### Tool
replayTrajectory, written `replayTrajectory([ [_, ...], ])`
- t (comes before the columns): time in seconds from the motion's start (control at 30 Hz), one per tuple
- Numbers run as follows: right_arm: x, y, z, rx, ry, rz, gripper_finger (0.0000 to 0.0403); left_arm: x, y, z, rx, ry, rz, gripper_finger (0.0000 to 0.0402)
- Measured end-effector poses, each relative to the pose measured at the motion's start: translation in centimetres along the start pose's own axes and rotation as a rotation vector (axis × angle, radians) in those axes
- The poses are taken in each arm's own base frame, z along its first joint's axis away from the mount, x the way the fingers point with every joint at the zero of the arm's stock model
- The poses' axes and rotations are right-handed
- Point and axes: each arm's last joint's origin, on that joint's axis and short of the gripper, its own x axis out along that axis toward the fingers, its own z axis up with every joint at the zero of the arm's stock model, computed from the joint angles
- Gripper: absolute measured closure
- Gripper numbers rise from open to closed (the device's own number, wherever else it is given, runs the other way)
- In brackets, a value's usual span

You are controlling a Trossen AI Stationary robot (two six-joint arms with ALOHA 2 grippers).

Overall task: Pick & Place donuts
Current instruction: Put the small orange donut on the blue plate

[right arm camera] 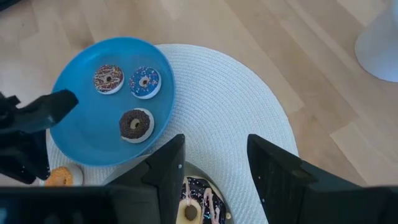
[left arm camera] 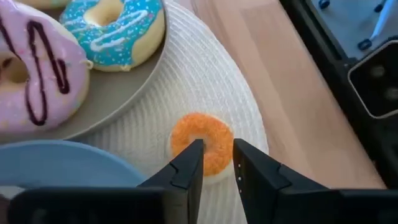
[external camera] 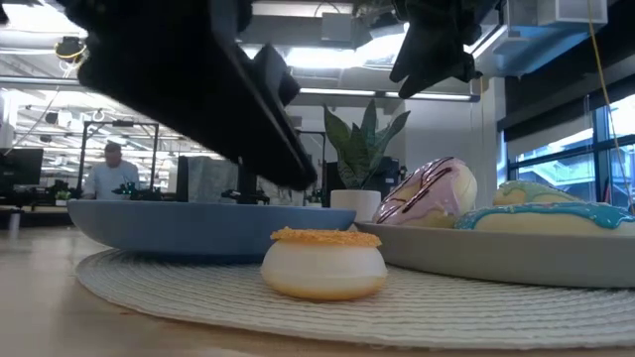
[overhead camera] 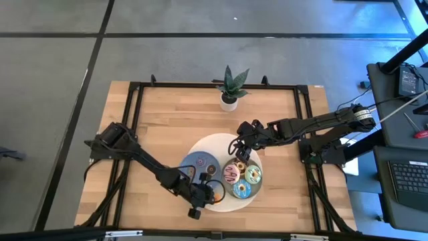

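Pink donut (left arm camera: 31, 68) cut off.

- Potted plant (overhead camera: 229, 87) is standing upright at the table's (overhead camera: 167, 127) far edge.
- Blue plate (right arm camera: 81, 134) and grey plate (left arm camera: 124, 93) are resting on a round woven mat (overhead camera: 214, 144).

Two plates sit on one round white woven mat (overhead camera: 217, 144) near the desk's front edge: one blue plate (right arm camera: 81, 134) and one grey plate (left arm camera: 118, 99).

On the blue plate lie three mini donuts: one brown-sprinkled (right arm camera: 109, 79), one blue (right arm camera: 145, 83), one dark brown (right arm camera: 135, 124).

One orange mini donut (left arm camera: 202, 142) lies alone on the mat, off both plates.

On the grey plate, the overhead view shows three larger donuts: one pink (overhead camera: 231, 174), one green (overhead camera: 253, 175), one blue (overhead camera: 241, 189). A fourth, with dark icing (right arm camera: 198, 202), shows partly in the right wrist view.

That makes eight donuts.

One potted plant (overhead camera: 229, 88) stands at the desk's back edge.

Two arms reach over the desk.
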Motion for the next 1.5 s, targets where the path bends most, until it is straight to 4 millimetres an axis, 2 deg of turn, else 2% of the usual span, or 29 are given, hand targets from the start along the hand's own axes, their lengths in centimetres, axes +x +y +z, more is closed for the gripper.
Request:
replayTrajectory([
  [0.13, 0.0, 0.0, 0.0, -0.001, 0.000, 0.000, 0.0228, 0.4, -0.2, 0.9, -0.043, 0.013, -0.026, 0.0327],
  [0.3, 0.0, 0.0, 0.0, -0.002, 0.001, -0.001, 0.0228, 0.8, -0.4, 1.9, 0.033, 0.144, 0.007, 0.0342],
  [0.47, 0.0, 0.0, 0.0, -0.003, 0.003, -0.002, 0.0228, 0.9, -0.6, 3.0, 0.102, 0.126, 0.000, 0.0352],
  [1.13, 0.0, 0.0, 0.0, -0.005, 0.005, -0.004, 0.0228, 0.8, -0.5, 3.2, 0.121, 0.108, 0.048, 0.0351],
  [1.3, 0.0, 0.0, 0.0, -0.004, 0.005, -0.004, 0.0228, 0.8, -0.5, 3.2, 0.094, 0.109, 0.040, 0.0327],
  [1.5, 0.0, 0.0, 0.0, -0.004, 0.005, -0.004, 0.0228, 0.8, -0.5, 3.0, 0.028, 0.130, 0.025, 0.0271],
])
